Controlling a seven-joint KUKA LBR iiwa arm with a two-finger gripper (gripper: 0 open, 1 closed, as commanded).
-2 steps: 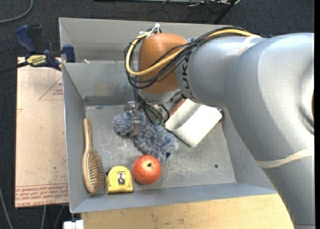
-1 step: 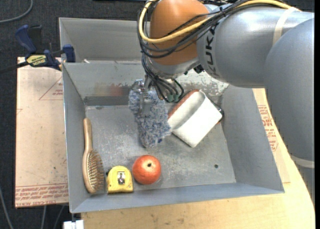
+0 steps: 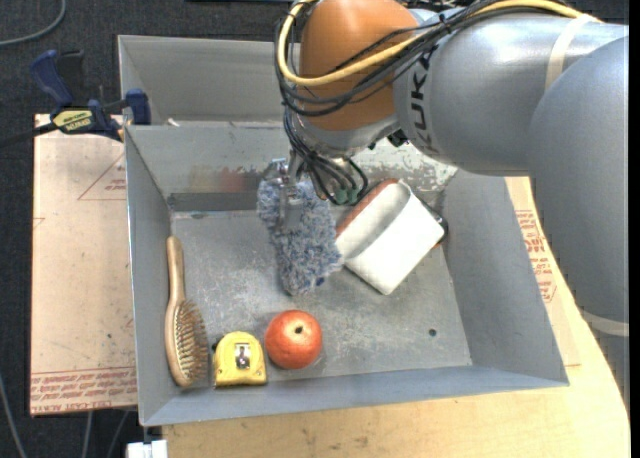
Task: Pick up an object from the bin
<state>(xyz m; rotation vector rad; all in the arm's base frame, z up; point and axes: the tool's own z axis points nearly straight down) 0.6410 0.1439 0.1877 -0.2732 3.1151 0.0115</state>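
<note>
The gripper [image 3: 288,184], open or closed I cannot tell, is hanging at the top of a crumpled, fuzzy blue-grey cloth [image 3: 300,241] beside a blocky white sponge [image 3: 395,244].

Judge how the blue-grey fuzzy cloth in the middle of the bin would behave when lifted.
The blue-grey cloth looks crumpled and shapeless, so it would probably hang floppy. Its fuzzy surface suggests it is light and hardly slippery. It appears to touch the white block, so it may brush that as it rises.

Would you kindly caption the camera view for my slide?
The gripper over a blue-grey cloth, white block beside; apple, tape measure and hairbrush lie apart.
</note>
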